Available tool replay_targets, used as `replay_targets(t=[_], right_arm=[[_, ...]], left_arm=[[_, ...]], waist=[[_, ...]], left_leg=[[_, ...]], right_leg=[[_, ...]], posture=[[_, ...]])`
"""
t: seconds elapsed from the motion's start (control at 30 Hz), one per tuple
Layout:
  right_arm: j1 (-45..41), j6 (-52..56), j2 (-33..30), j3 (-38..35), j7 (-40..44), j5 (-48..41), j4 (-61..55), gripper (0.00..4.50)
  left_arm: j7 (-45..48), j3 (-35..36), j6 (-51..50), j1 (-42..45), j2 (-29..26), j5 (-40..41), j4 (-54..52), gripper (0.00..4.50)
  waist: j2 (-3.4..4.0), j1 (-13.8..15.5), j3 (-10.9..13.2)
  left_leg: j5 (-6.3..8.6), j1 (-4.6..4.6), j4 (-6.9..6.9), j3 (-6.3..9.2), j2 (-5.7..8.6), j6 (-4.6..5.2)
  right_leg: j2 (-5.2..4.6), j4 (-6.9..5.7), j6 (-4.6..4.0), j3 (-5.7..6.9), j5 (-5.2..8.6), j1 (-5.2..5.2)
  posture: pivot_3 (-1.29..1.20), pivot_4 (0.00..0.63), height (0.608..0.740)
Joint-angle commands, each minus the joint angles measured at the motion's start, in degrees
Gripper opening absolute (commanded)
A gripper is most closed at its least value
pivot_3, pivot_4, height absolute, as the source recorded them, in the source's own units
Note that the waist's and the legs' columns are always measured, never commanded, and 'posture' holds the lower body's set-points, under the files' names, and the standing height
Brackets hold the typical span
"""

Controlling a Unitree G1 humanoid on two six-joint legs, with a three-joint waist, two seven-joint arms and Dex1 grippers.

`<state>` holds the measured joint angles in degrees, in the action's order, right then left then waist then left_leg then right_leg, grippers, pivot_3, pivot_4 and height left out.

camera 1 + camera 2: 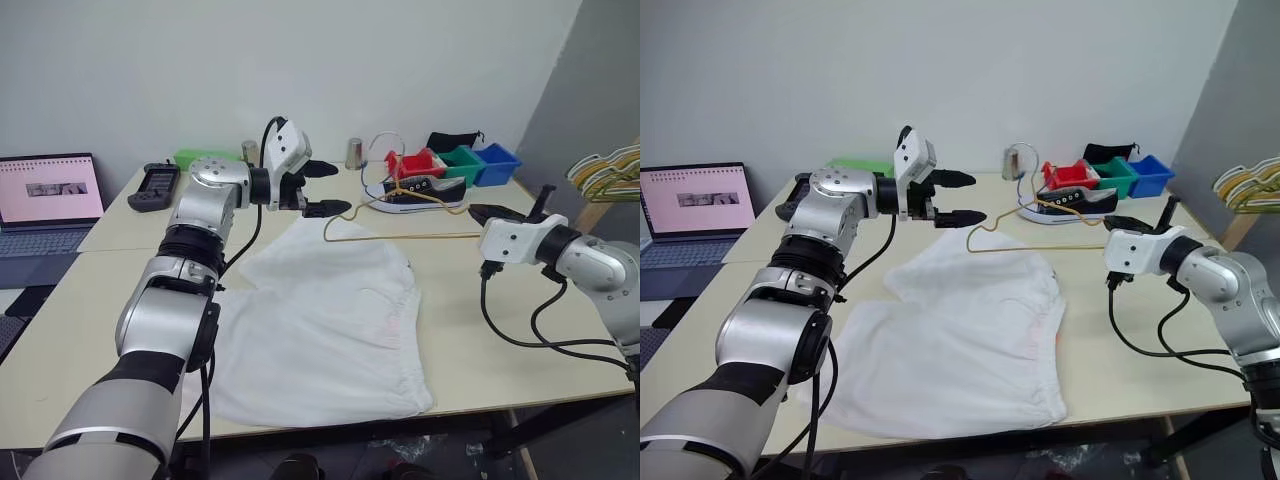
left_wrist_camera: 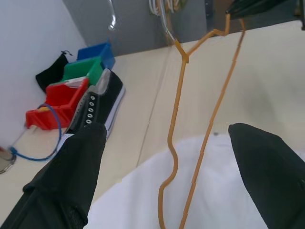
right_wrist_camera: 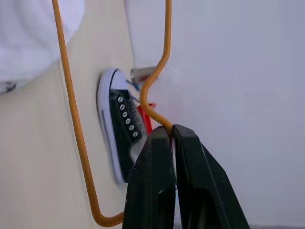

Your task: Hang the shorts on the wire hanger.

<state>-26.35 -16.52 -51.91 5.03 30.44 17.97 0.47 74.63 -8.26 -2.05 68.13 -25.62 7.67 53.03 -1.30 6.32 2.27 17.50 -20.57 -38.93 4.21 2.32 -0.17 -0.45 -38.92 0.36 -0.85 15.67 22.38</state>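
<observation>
White shorts point(image 1: 320, 335) are lying spread flat on the desk point(image 1: 470, 340). The right tool point(image 3: 172, 136) is clenching one end of the yellow-orange wire hanger point(image 1: 400, 235), holding it just above the desk with its far end over the shorts' top edge. The left tool point(image 1: 960, 198) is hovering released beside that end. A black sneaker point(image 1: 420, 193) is sitting behind, near colored bins point(image 1: 460, 163).

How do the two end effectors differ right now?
The left end effector is open and holds nothing; the right end effector is shut on the wire hanger. The left one is above the shorts; the right one is beside them, over the table. Both have black fingers.
</observation>
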Motion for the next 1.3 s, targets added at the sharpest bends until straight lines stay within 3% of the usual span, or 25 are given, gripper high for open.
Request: replay_targets(t=[0.03,0.43,0.57,1.1,1.17,1.27,1.3], right_arm=[[-3.4,-4.5,0.7,0.0,-1.5,2.5,-3.0,0.00],[-4.9,-8.1,2.3,-1.8,-4.3,6.5,-5.7,0.00],[-4.7,-8.0,2.7,-2.5,-5.2,6.5,-6.1,0.00],[-4.6,-6.9,2.8,-1.8,-4.1,6.2,-5.2,0.00],[-4.5,-6.6,2.8,-1.6,-3.6,6.0,-5.1,0.00],[-4.5,-6.2,2.9,-1.5,-3.2,5.7,-5.1,0.00],[-4.4,-6.1,3.0,-1.5,-3.1,5.6,-5.0,0.26]], left_arm=[[5.0,-1.3,-0.4,0.2,-1.2,-1.6,-1.0,4.35],[9.7,-4.0,2.7,-3.5,-3.1,-7.1,0.3,4.35],[9.1,-3.6,3.3,-3.5,-2.8,-7.7,0.9,3.71],[8.2,-3.1,4.1,-3.6,-2.5,-8.8,1.1,0.41],[8.0,-3.1,4.2,-3.7,-2.5,-8.9,1.1,0.08],[7.5,-3.1,4.3,-3.6,-2.5,-9.1,1.3,0.01],[7.2,-3.1,4.5,-3.6,-2.5,-9.2,1.5,0.00]], waist=[[0.00,-0.1,0.0],[0.00,-0.2,0.0],[0.00,-0.2,0.0],[0.00,-0.3,0.0],[0.00,-0.2,0.0],[0.00,-0.3,0.0],[0.00,-0.3,0.0]], left_leg=[[0.00,0.00,0.00,0.01,-0.01,0.00],[0.01,-0.01,0.01,0.05,-0.04,0.01],[0.01,-0.01,0.02,0.05,-0.04,0.02],[0.01,0.00,0.02,0.04,-0.04,0.03],[0.01,-0.01,0.02,0.04,-0.04,0.03],[0.01,0.00,0.01,0.04,-0.04,0.03],[0.01,0.00,0.02,0.04,-0.04,0.03]], right_leg=[[0.00,-0.01,0.00,0.01,0.00,0.00],[-0.08,-0.05,-0.02,0.02,0.01,0.03],[-0.08,-0.05,-0.02,0.02,0.01,0.03],[-0.09,-0.06,-0.02,0.02,0.00,0.03],[-0.09,-0.06,-0.02,0.03,0.00,0.03],[-0.09,-0.06,-0.02,0.02,0.00,0.03],[-0.09,-0.06,-0.02,0.02,0.00,0.03]], posture=[[0.22,0.000,0.740],[0.20,0.000,0.740],[0.20,0.000,0.740],[0.20,0.000,0.740],[0.20,0.000,0.740],[0.20,0.000,0.740],[0.20,0.000,0.740]])
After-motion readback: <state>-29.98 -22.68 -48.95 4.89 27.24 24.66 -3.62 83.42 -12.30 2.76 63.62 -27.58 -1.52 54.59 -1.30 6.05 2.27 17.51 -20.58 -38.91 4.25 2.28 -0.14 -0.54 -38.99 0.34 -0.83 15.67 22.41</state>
